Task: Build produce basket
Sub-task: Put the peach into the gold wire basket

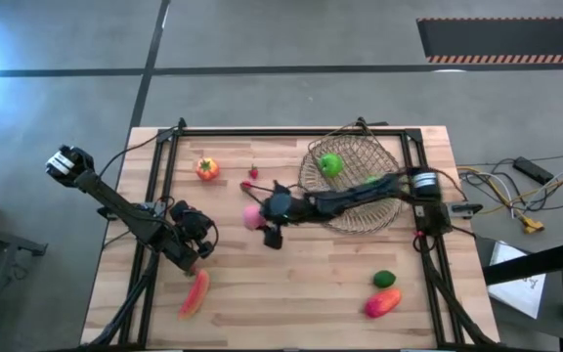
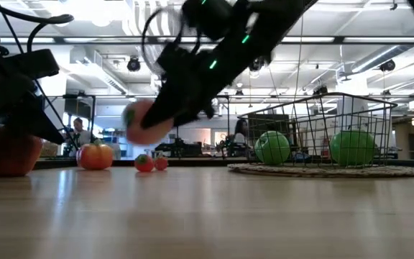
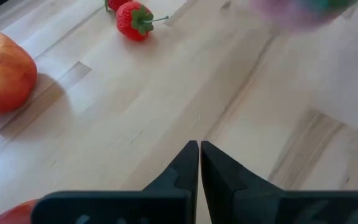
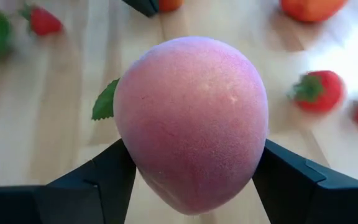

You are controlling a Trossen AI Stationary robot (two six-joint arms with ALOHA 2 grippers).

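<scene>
The peach (image 4: pixel 191 121) is held clear of the table (image 1: pixel 301 284), near its middle and just beside the basket (image 1: pixel 355 181) on the side toward the left arm. The right gripper (image 4: pixel 191 180) has its two fingers (image 4: pixel 107 171) pressed against the peach's sides. The fruit is soft pink, matte and velvety, darker toward its lower tip, with a small green leaf (image 4: pixel 106 101) behind it.

The table is pale wood planking inside a dark frame, on a grey concrete floor; the low view shows an open workshop with ceiling lights behind it.

The basket is a round tan openwork dish at the table's far right, with a green apple (image 1: pixel 329 164) in it; the right arm lies across it and hides part of its rim. In the low view its wires and two green fruits show, but the peach there is a blur.

Beyond the peach from the basket lie two strawberries (image 1: pixel 251 177) and a tomato (image 1: pixel 206 168). The left gripper (image 3: pixel 199 155), fingers pressed together and empty, hangs farther on, near a slice of watermelon (image 1: pixel 194 291). Nearer the front edge than the basket sit a lime (image 1: pixel 385 280) and a red fruit (image 1: pixel 382 302), too small to identify.
</scene>
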